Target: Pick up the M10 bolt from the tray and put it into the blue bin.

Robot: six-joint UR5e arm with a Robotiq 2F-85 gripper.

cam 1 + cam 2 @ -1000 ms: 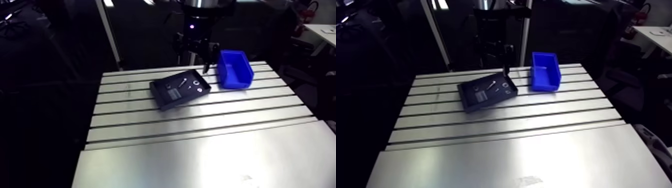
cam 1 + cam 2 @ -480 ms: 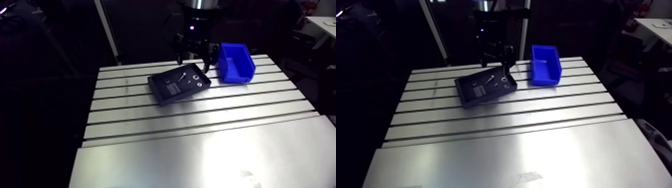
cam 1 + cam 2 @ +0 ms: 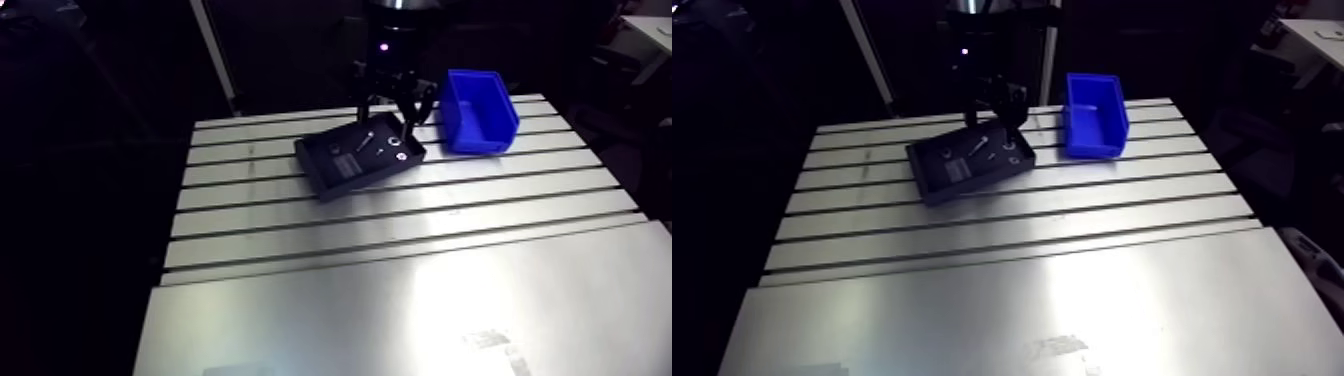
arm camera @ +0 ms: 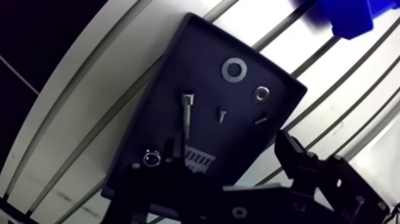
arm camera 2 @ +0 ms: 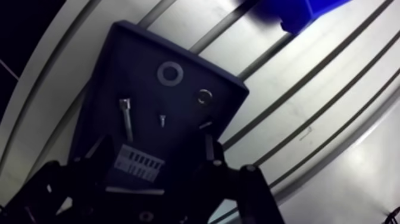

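Note:
A dark tray (image 4: 178,71) lies on the slotted table (image 3: 400,250). In it a slim M10 bolt (image 4: 187,111) lies loose, beside a flat washer (image 4: 234,70), a nut (image 4: 261,93), a tiny screw (image 4: 221,112) and a white label (image 4: 193,158). My gripper (image 4: 229,146) hangs open above the tray, its fingers (image 4: 290,154) spread over the label end, holding nothing. The bolt lies just ahead of one finger. The blue bin (image 3: 480,108) stands past the tray's corner, apart from it.
Another small round part (image 4: 152,158) sits near the tray's corner by the gripper. Table slots run across under the tray. A wide smooth plate (image 3: 420,320) covers the table's near side.
The gripper has shifted from the tray's far edge to lower over the tray. The arm camera moved too. Tray, parts and bin lie as before.

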